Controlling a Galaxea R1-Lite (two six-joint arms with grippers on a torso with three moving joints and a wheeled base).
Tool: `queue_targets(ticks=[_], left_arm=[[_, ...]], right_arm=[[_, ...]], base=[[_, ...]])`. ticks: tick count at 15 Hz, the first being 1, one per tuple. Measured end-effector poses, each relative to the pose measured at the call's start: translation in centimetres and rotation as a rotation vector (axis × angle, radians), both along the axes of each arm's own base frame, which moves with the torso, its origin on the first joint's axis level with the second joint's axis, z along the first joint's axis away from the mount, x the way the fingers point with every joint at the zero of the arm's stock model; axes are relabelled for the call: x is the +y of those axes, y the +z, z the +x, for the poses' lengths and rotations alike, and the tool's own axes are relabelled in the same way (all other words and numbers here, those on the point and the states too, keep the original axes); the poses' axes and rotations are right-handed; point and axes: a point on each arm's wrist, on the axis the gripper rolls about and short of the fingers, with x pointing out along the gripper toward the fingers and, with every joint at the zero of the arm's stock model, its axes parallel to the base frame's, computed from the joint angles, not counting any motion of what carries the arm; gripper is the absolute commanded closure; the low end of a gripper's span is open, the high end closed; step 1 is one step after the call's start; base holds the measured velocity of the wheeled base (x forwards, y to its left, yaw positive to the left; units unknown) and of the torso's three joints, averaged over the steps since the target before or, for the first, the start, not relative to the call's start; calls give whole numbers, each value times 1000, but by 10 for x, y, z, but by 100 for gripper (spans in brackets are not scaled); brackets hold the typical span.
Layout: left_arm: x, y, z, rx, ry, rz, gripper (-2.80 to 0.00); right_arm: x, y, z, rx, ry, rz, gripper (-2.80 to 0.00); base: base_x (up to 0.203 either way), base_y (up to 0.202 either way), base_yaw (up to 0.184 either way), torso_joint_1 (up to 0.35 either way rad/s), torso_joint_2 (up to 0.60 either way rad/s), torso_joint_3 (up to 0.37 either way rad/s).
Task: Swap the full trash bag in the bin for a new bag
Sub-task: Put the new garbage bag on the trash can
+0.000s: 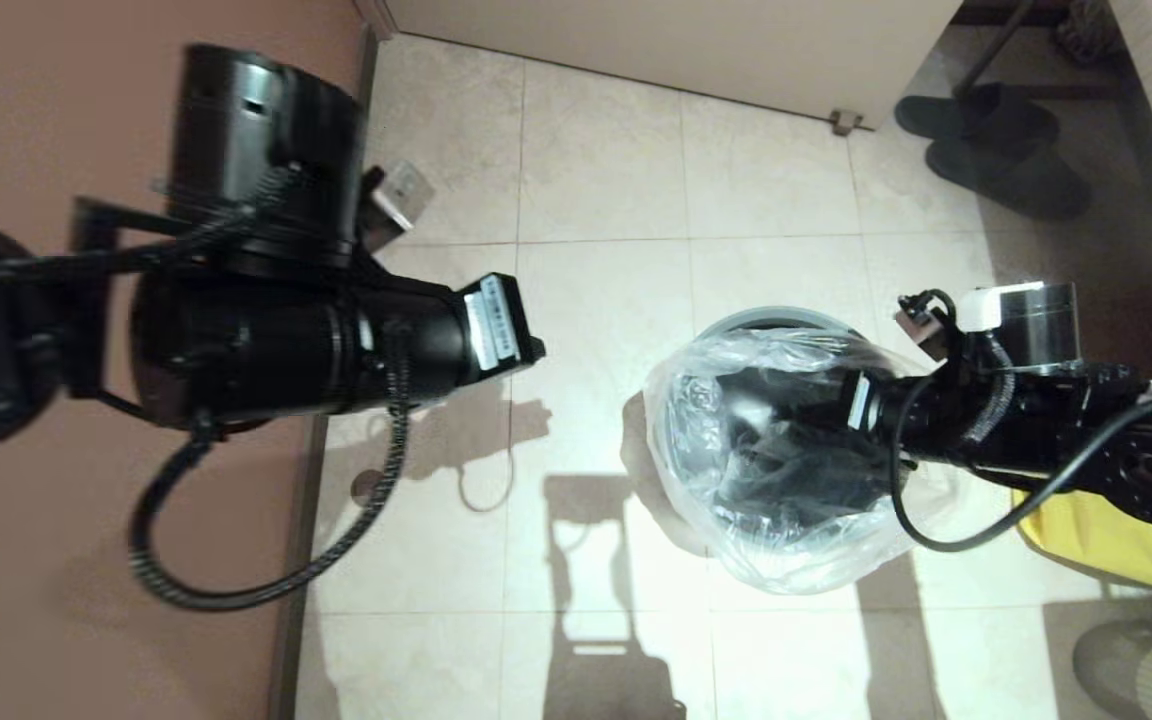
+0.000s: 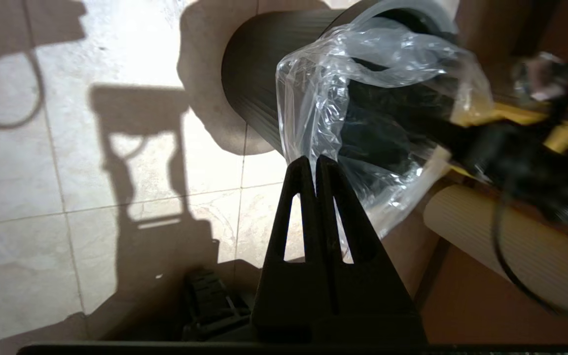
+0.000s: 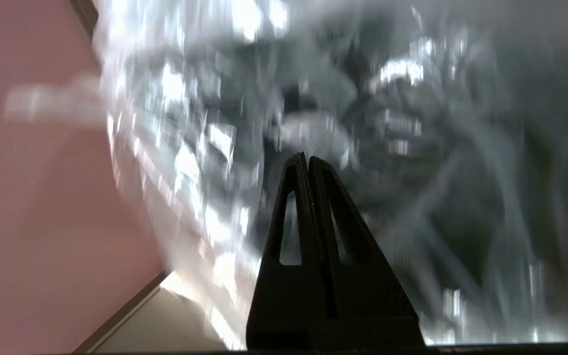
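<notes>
Where floor tiles spread, one bin point(image 1: 771, 322), one new bag point(image 1: 796, 560).

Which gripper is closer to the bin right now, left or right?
Right. The right gripper reaches into the bin, inside the new bag draped over it. The left gripper hangs off to the bin's left, away from it.

You see a clear, crinkly new bag point(image 1: 786, 540) over the grey, dark-ribbed bin point(image 2: 252, 84), a yellow bag point(image 1: 1116, 545), beige floor tiles point(image 1: 616, 180).
</notes>
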Motion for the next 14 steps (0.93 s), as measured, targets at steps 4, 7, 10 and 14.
queue_targets(ticks=[4,7,10,14], left_arm=[[45,20,-42,-54,31,-45,0],[65,29,-64,-86,40,-69,0],[81,35,-84,-121,40,-97,0],[97,30,-106,-146,24,-104,0]], right_arm=[[4,8,36,-62,-10,8,0],[8,7,45,-34,-9,-9,0],[13,-8,38,34,22,-82,0],[24,-27,28,98,19,-196,0]], base=[[0,0,0,0,0,0],[0,0,0,0,0,0],[0,0,0,0,0,0],[0,0,0,0,0,0]])
